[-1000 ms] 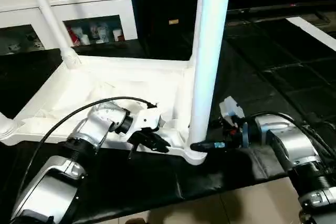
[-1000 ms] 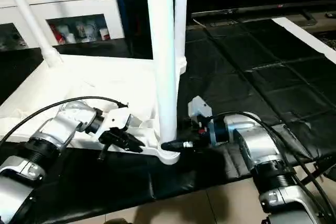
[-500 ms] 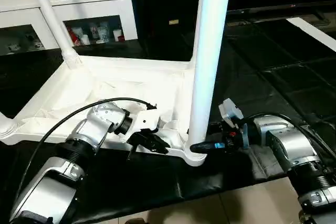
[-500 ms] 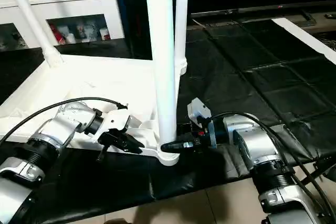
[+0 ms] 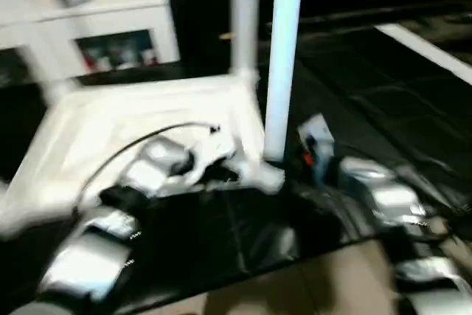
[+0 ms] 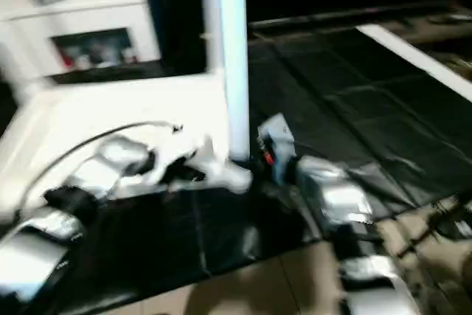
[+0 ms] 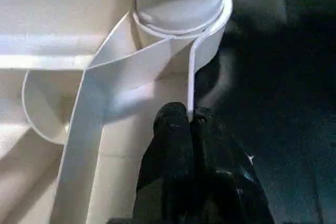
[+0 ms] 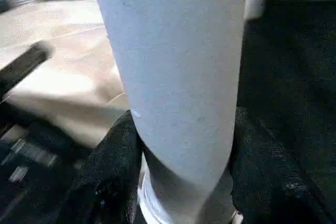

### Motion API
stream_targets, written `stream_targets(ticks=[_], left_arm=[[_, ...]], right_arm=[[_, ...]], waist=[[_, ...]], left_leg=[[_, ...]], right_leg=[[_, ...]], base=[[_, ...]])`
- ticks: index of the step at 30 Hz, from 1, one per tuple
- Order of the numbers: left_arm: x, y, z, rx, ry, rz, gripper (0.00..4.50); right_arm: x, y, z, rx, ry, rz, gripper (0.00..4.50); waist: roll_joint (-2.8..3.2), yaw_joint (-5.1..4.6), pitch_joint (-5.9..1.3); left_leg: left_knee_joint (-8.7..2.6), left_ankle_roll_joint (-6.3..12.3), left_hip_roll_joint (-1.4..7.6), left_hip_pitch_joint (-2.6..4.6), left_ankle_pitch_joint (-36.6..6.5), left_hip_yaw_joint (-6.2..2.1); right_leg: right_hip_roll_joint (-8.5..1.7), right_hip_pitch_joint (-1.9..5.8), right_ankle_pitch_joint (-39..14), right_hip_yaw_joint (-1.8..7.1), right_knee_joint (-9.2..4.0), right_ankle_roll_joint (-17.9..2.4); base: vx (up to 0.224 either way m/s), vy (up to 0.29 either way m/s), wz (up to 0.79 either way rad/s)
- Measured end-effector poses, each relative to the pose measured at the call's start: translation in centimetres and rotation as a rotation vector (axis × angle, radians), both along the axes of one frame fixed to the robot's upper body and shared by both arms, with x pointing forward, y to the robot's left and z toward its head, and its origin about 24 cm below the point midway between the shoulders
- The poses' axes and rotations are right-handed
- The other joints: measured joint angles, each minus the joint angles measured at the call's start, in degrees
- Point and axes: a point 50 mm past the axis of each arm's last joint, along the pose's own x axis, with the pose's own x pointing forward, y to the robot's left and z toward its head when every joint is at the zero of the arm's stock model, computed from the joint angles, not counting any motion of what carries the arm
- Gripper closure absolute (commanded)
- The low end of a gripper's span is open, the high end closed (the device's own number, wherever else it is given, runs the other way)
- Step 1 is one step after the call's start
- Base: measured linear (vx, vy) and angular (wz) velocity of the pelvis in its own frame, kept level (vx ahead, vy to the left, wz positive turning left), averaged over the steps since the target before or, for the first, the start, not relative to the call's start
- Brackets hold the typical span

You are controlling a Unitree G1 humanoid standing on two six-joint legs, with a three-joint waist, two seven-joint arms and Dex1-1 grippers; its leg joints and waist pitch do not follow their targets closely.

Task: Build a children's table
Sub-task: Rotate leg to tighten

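Turning the upturned table by its rim and near leg

At six o'clock the right gripper (image 8: 181,182) clamps the near leg (image 8: 173,66) low, a finger (image 8: 113,166) on each side just above the socket. The left gripper (image 7: 191,124) at about eight o'clock is pinched together on the thin rim (image 7: 190,77) of the upturned top (image 5: 147,119). To do it well, I judge: keep the rim pinned, hold the leg plumb, move both hands together, level, to turn the table. Farther off, at twelve o'clock, a second leg (image 5: 243,16) stands at the far corner; the cabinet (image 5: 96,23) sits at eleven.
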Motion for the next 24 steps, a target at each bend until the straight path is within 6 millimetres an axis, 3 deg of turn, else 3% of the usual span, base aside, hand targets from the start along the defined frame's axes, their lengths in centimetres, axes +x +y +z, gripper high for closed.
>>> stream_targets(ticks=[5,7,12,20,24], left_arm=[[0.2,-1.2,0.0,-0.059,0.001,0.087,4.50],[0.2,-1.2,0.0,-0.065,0.001,0.083,4.50],[0.1,-1.1,0.1,-0.065,-0.002,0.056,4.50],[-0.7,0.7,0.1,-0.045,-0.017,-0.137,4.50],[-1.2,1.2,0.2,-0.035,-0.019,-0.244,4.50]], right_arm=[[0.7,0.3,0.3,-0.025,-0.033,-0.102,2.49],[0.6,0.2,0.4,-0.030,-0.045,-0.102,1.95],[0.3,0.1,0.3,-0.022,-0.059,-0.079,1.40],[-1.7,-2.6,-0.2,0.006,-0.049,0.182,0.76],[-2.4,-3.3,0.5,0.012,-0.058,0.324,0.41]], waist=[[0.14,-0.36,-0.02],[0.16,-0.27,-0.03],[0.14,-0.19,-0.02],[0.18,0.53,0.02],[0.28,1.74,0.06]], left_leg=[[-0.26,0.01,-0.01,-0.22,0.0,-0.01],[-0.40,0.06,0.00,-0.47,0.0,-0.01],[-0.42,0.19,0.00,-0.56,0.0,0.01],[-0.40,0.41,0.03,-0.56,0.1,0.02],[-0.29,0.38,0.05,-0.50,0.1,0.02]], right_leg=[[0.02,-0.11,0.1,-0.02,-0.10,-0.1],[0.04,-0.13,0.1,-0.06,-0.22,-0.2],[0.03,-0.18,0.1,-0.07,-0.33,-0.2],[0.03,-0.23,0.1,-0.09,-0.31,-0.3],[0.03,-0.24,0.2,-0.10,-0.31,-0.3]], base=[[0.000,0.000,0.00],[0.000,0.000,0.00],[0.000,0.000,0.00],[0.000,0.000,0.00],[0.000,0.000,0.00]])
